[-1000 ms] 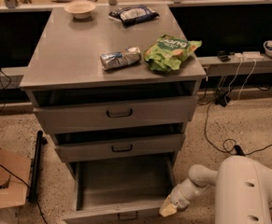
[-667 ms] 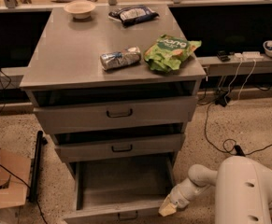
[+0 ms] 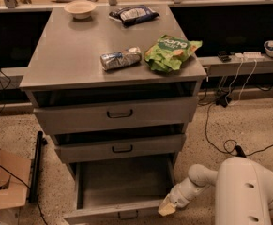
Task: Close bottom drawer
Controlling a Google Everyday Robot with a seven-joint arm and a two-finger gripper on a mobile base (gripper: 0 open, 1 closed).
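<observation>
The bottom drawer (image 3: pixel 119 182) of the grey metal cabinet stands pulled far out, its wide shallow tray bare inside, with the low front panel and small dark handle (image 3: pixel 128 214) at the lower edge of the camera view. My gripper (image 3: pixel 166 208), on a white arm reaching from the lower right, sits at the drawer's front right corner, against or just beside the front panel. The middle drawer (image 3: pixel 121 147) and top drawer (image 3: pixel 118 114) above it are slightly ajar.
On the cabinet top lie a green snack bag (image 3: pixel 170 52), a crushed silver can (image 3: pixel 120 58), a dark packet (image 3: pixel 133 14) and a small bowl (image 3: pixel 80 8). A cardboard box (image 3: pixel 2 184) sits on the floor at left. Cables run across the floor at right.
</observation>
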